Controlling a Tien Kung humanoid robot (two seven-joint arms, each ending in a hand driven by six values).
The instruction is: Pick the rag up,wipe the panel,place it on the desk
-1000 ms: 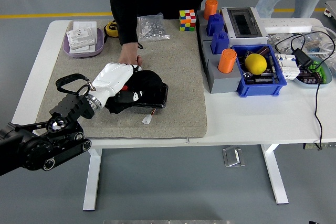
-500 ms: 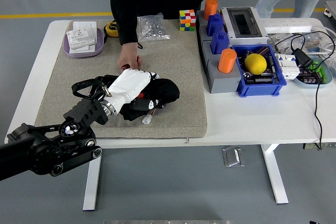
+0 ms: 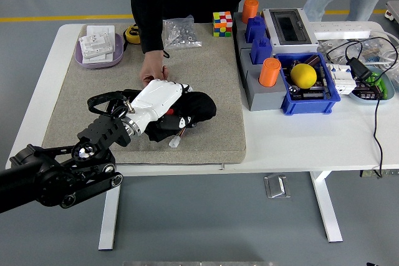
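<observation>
Fingers (image 3: 176, 87) of the left hand (image 3: 157, 99) are lying curled over the black rag (image 3: 192, 109), and we are reading that as a grasp, though the white shell of the hand is hiding most of the contact. We are seeing the rag bunched on the beige mat (image 3: 212, 79), covering what seems to be the panel (image 3: 167, 132), of which only a dark near edge and a small white connector (image 3: 175, 142) are showing. The left arm is reaching in from the near left corner. At the far side a person is standing with one hand (image 3: 151, 70) resting on the mat, just beyond the robot's fingertips. Further right, a blue bin (image 3: 330, 95) is holding a yellow ball (image 3: 303, 75), and an orange cylinder (image 3: 270, 72) is standing upright beside it.
</observation>
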